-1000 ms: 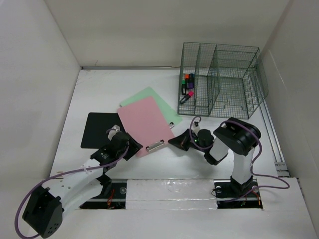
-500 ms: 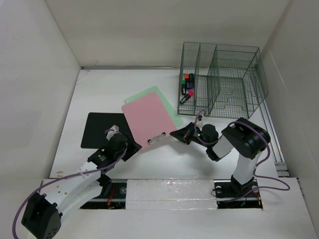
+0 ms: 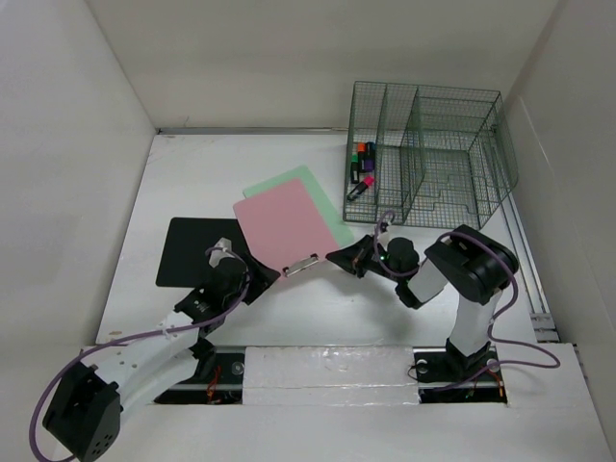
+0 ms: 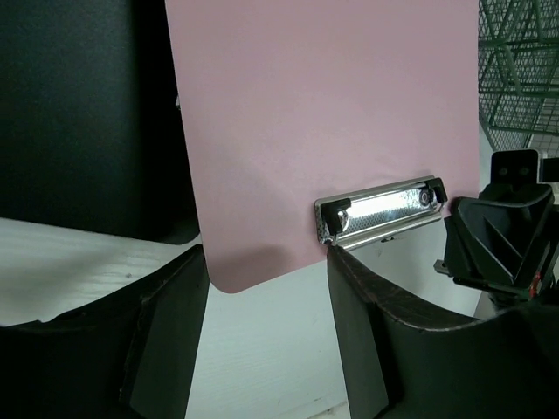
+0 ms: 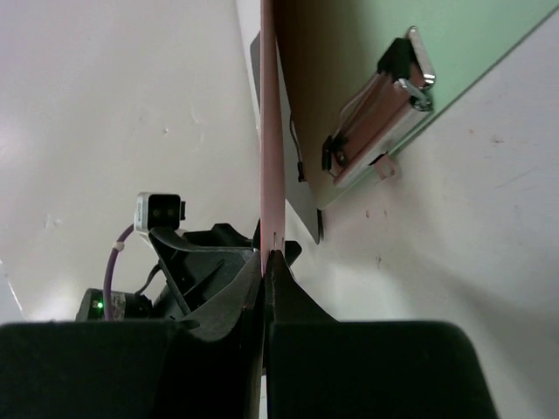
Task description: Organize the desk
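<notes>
Clearly the step in hand, as I judge it, is bringing the left gripper onto the near-left corner of the thin, stiff pink clipboard [image 3: 285, 227] to grip it, while the right gripper holds it up, with the green wire-mesh organizer rack [image 3: 433, 159] at the far right of the wide white matte desk [image 3: 192, 173], which spreads under everything between white walls. The right gripper [image 5: 265, 259] has its fingers pinched together on the board's near-right edge, just beside the silver metal clip [image 4: 380, 209], so the board shows edge-on in the right wrist view. The left gripper [image 4: 266, 297] sits at the board's near-left corner with its fingers apart, clamped on nothing.

To do this well, the pinch on so thin an edge should be firm and steady, since a hold at one edge lets the board twist or slip. The left fingers should close on the corner and grip it, not snag it. The board then probably needs turning upright and lining up with a slot, away from the coloured markers [image 3: 363, 166] in the rack's left compartment.

Whether the board's far end rests on the pale green clipboard [image 3: 306, 181] beneath it cannot be told. The flat black rectangular pad [image 3: 191, 252] on the left is partly covered by the left arm, and its material is hard to make out.
</notes>
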You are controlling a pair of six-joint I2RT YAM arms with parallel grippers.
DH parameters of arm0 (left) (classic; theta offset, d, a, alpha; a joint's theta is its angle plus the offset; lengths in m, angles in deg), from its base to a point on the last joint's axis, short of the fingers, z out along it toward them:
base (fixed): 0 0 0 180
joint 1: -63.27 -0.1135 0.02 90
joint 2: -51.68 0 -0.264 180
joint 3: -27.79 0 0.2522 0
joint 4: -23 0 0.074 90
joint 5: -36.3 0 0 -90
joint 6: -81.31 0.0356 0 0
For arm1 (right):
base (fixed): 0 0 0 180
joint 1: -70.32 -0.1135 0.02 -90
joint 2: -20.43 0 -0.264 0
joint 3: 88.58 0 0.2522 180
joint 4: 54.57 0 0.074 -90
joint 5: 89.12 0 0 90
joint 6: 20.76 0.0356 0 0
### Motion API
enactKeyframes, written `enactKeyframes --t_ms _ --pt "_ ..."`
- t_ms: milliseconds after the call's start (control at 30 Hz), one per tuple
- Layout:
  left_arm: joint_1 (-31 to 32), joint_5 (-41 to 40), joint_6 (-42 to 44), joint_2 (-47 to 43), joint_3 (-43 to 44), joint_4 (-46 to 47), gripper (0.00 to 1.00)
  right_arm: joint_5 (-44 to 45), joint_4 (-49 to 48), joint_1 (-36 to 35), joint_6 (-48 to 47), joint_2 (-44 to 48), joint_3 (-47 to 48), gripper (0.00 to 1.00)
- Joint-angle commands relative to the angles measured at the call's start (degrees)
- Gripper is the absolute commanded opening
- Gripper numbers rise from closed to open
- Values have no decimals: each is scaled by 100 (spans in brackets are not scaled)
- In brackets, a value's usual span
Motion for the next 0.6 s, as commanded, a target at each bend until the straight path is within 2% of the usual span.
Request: enactKeyframes --t_ms 0,67,267,300,333,433,500,533,567 --pt "-25 -10 -160 22 -134 789 50 -125 -2908 -85 204 -101 177 0" --pt "-25 -88 -186 -4 -170 895 49 -125 -2917 -137 204 -101 195 0" --pt "-25 -177 -99 -154 -196 1168 16 -125 -2776 -242 99 -128 160 0" --pt "-25 -142 -72 -145 -205 1290 5 -125 -2768 -243 81 -154 151 0" --pt "-25 -90 6 -136 -248 1352 0 -116 -2767 -243 72 -224 142 0" --pt "-25 51 60 -49 -292 1467 0 -64 -2724 -243 -15 -338 107 0" --pt "-25 139 68 -31 -310 1493 0 -72 -2680 -243 -77 -479 116 4" --pt "-25 165 86 -48 -319 1493 0 -99 -2688 -243 -95 -531 159 9" --pt "-25 209 95 -66 -319 1493 0 -81 -2680 -243 -121 -610 160 25"
